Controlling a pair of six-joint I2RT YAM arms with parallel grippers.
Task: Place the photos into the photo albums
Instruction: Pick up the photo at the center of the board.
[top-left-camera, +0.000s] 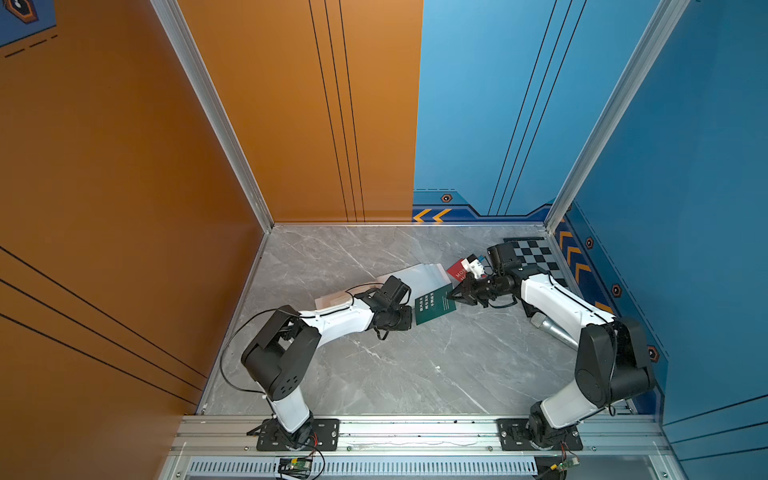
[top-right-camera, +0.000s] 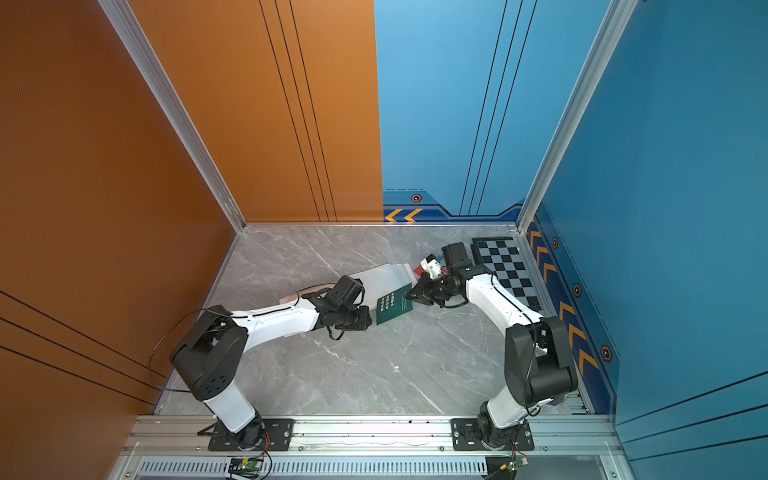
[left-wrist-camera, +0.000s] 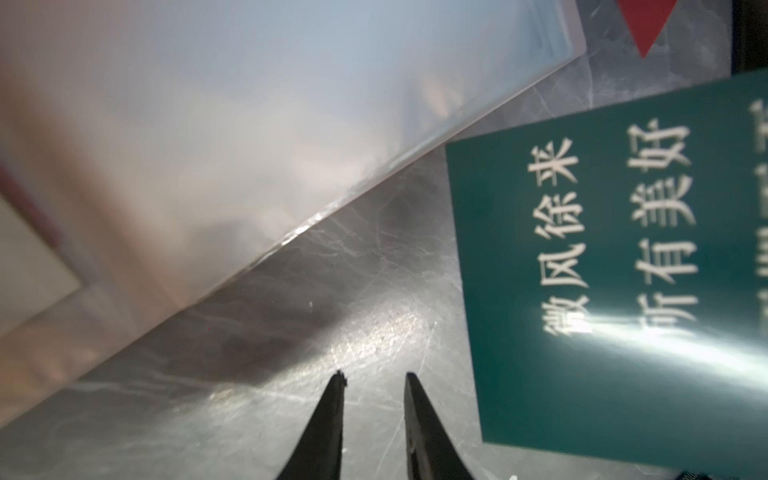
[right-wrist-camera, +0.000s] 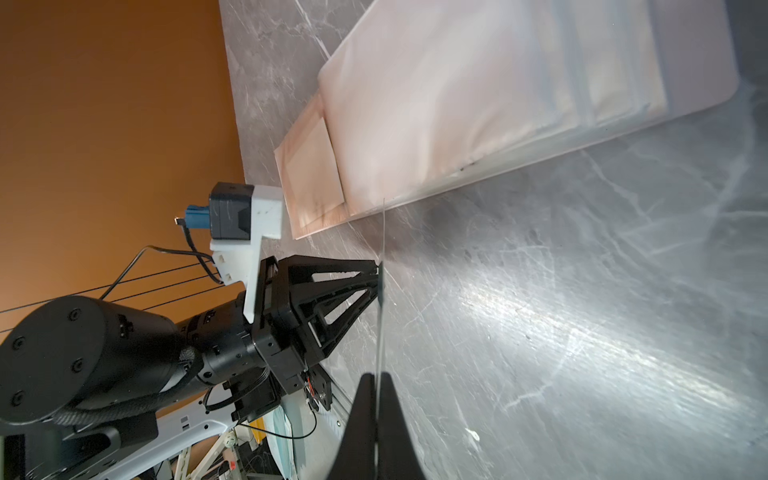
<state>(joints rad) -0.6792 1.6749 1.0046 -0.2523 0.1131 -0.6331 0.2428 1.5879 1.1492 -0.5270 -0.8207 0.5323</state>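
A dark green photo (top-left-camera: 434, 308) (top-right-camera: 392, 307) (left-wrist-camera: 602, 270) with white Chinese characters is held up above mid-table. My right gripper (top-left-camera: 450, 296) (right-wrist-camera: 376, 376) is shut on its right edge, and the right wrist view shows the card edge-on as a thin line (right-wrist-camera: 381, 291). My left gripper (left-wrist-camera: 376, 376) (right-wrist-camera: 377, 274) stands open beside the card's left edge, with only bare table between its fingers. The pale photo album (top-left-camera: 419, 276) (top-right-camera: 382, 277) (left-wrist-camera: 249, 124) (right-wrist-camera: 478, 104) lies just behind them. A red photo (top-left-camera: 459, 270) (left-wrist-camera: 646, 25) lies partly under my right wrist.
A black-and-white checkerboard (top-left-camera: 536, 257) (top-right-camera: 505, 266) lies in the back right corner. A silver microphone (top-left-camera: 555, 330) lies under my right forearm. Orange and blue walls close the table on three sides. The grey marble table (top-left-camera: 395, 374) stretches toward the front rail.
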